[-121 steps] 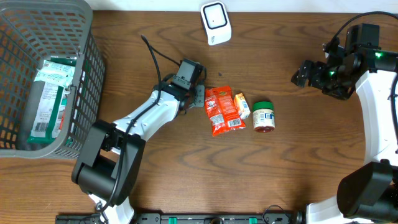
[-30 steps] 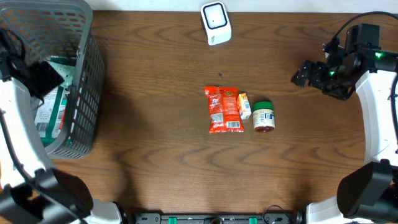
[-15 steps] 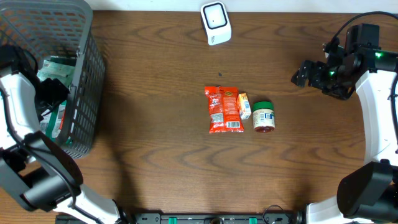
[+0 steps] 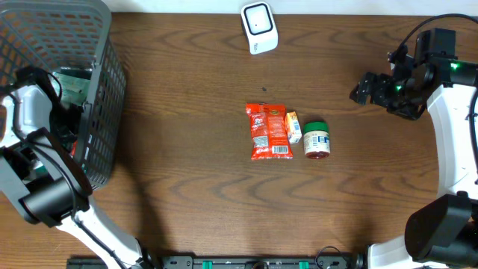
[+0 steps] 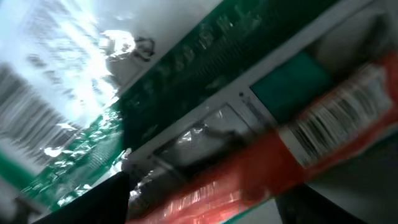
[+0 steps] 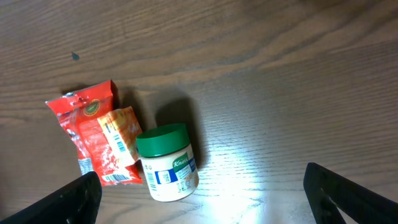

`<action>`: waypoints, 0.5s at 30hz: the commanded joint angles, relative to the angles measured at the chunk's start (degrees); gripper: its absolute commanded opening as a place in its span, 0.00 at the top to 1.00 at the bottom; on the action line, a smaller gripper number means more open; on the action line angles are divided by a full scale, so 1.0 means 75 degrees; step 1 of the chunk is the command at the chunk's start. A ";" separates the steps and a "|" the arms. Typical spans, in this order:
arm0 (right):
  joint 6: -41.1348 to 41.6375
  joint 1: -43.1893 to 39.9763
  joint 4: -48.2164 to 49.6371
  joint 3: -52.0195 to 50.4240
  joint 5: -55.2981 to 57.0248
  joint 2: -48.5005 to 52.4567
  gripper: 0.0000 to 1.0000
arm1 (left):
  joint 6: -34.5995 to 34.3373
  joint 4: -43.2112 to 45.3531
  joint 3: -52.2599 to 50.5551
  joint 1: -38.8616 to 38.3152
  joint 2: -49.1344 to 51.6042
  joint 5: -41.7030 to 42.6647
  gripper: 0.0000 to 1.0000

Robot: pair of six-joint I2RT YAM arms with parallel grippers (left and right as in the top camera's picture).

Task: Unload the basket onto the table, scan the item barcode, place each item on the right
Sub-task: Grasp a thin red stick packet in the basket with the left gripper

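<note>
Centre: red packet [image 4: 267,131], small orange packet [image 4: 290,125] and jar [image 4: 317,139] lie close together, blocking a low pass.
12 o'clock: scanner [image 4: 259,28] stands alone, bare table [image 4: 187,194] around it.
9 o'clock: basket [image 4: 101,82] walls and left arm [image 4: 33,112] crowd the packets [image 5: 205,124].
6 o'clock: open wood.
2 o'clock: right hand [image 4: 362,88] hovers.

Red snack packet [image 4: 268,132] is laid flat mid-table [image 4: 187,187], with a white barcode label seen at its near end. Small orange packet [image 4: 291,126] is laid touching its right edge. Jar [image 4: 317,140], with green lid and white label, is laid on its side just right of that, lid pointed to the far edge. White scanner [image 4: 259,27] is set at the far edge, well apart. In the gray basket [image 4: 104,90], a green-and-white packet [image 5: 186,93] and a red-orange wrapper [image 5: 336,124] with its barcode exposed are seen close up, blurred.
</note>
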 commanded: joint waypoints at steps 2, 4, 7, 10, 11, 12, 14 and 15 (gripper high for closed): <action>-0.0023 -0.0087 -0.0009 -0.0009 -0.0061 -0.0079 0.01 | 0.0015 0.0000 -0.0020 0.0012 0.0286 -0.0082 0.40; -0.0023 -0.0087 -0.0009 -0.0009 -0.0061 -0.0079 0.01 | 0.0015 0.0000 -0.0017 0.0012 0.0265 -0.0044 0.51; -0.0023 -0.0087 -0.0012 -0.0006 -0.0061 -0.0079 0.01 | 0.0015 -0.0006 -0.0009 0.0012 0.0216 0.0003 0.58; -0.0023 -0.0087 -0.0012 -0.0009 -0.0061 -0.0079 0.01 | 0.0015 -0.0064 0.0093 0.0012 0.0087 0.0003 0.64; -0.0023 -0.0087 -0.0009 -0.0009 -0.0061 -0.0079 0.01 | 0.0015 -0.0087 0.0140 0.0012 -0.0003 0.0003 0.69; -0.0023 -0.0087 -0.0012 -0.0009 -0.0061 -0.0079 0.01 | 0.0015 -0.0087 0.0175 0.0012 -0.0093 0.0003 0.77; -0.0023 -0.0087 -0.0012 -0.0009 -0.0061 -0.0079 0.01 | 0.0012 -0.0073 0.0198 0.0012 -0.0341 0.0003 0.91; -0.0023 -0.0087 -0.0009 -0.0009 -0.0061 -0.0079 0.01 | 0.0012 -0.0052 0.0198 0.0012 -0.0446 0.0003 0.93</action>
